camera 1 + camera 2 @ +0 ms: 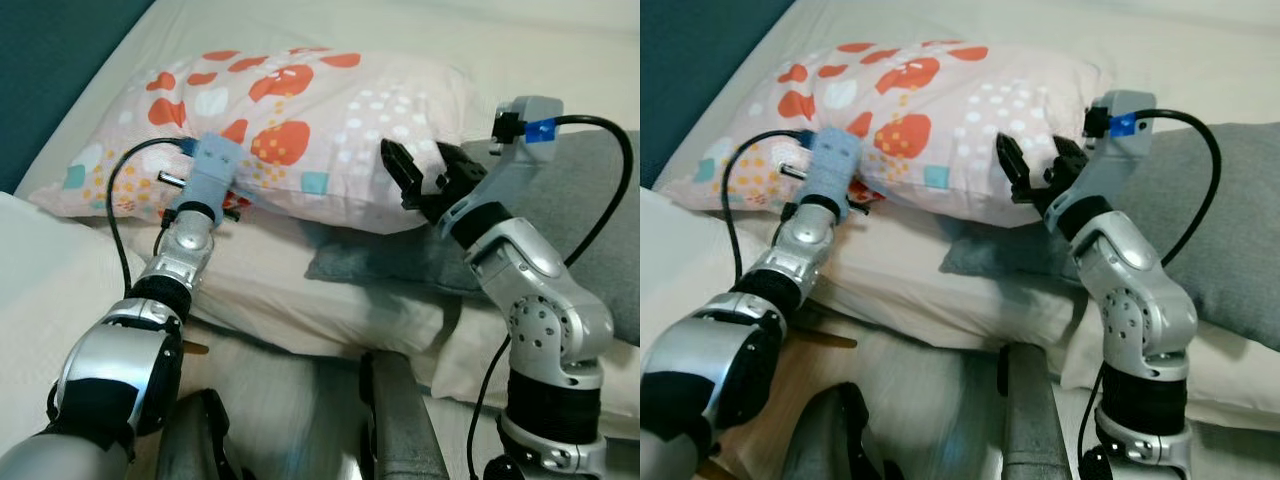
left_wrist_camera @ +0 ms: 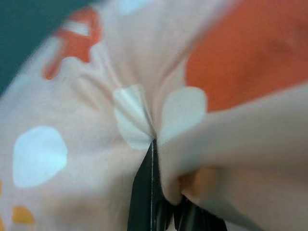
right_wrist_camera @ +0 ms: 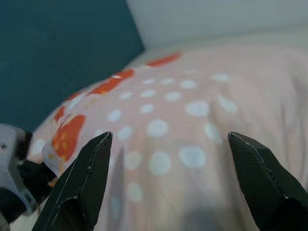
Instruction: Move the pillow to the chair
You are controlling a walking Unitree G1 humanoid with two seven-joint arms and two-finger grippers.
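The pillow (image 1: 300,110) is pink with red-orange blotches and white dots, and it lies across the head of the bed. My left gripper (image 2: 153,144) is at the pillow's near left edge, shut on a pinched fold of its cover. In the eye views the blue wrist mount (image 1: 213,168) hides most of those fingers. My right gripper (image 1: 417,150) is open just off the pillow's near right side, its fingers (image 3: 91,168) spread wide and facing the dotted fabric with nothing between them.
White sheet lies under the patterned pillow. A grey cushion (image 1: 590,230) lies to the right, behind my right arm. A teal wall (image 1: 50,60) runs along the bed's left side. White sheet (image 1: 520,40) stretches beyond the pillow.
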